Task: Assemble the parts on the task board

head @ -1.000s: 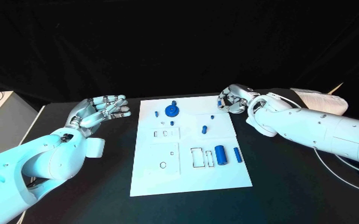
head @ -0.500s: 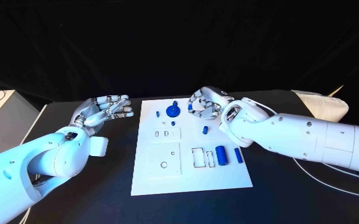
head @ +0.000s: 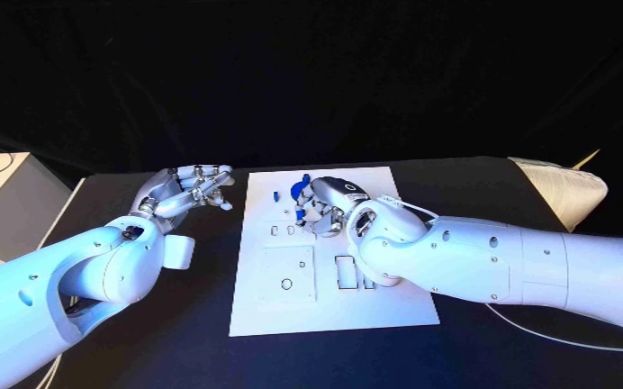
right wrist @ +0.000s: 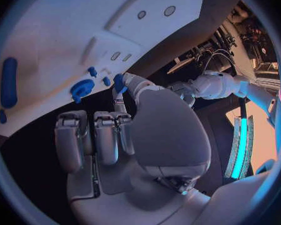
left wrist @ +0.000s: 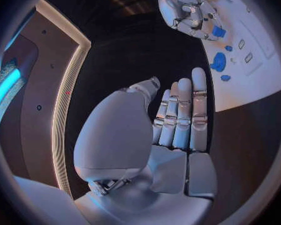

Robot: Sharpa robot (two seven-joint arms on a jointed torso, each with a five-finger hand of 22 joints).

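Right robot hand (right wrist: 118, 130) pinches a blue part (right wrist: 118, 82), visible overhead.

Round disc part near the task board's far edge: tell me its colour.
Blue. The round disc part shows best in the right wrist view, lying on the white task board.

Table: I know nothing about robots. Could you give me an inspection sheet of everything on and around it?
Surface: black table, with the white board in the middle.
Job's things: blue disc, blue cylinder and small pegs on the board.
Clutter: pale bundle at the table's far right corner.
Hands: left hand beside the board, holding nothing; right hand over the board, pinching a small part.
Cables: thin white cable under the right arm.
Surroundings: black backdrop; pale box to the left.
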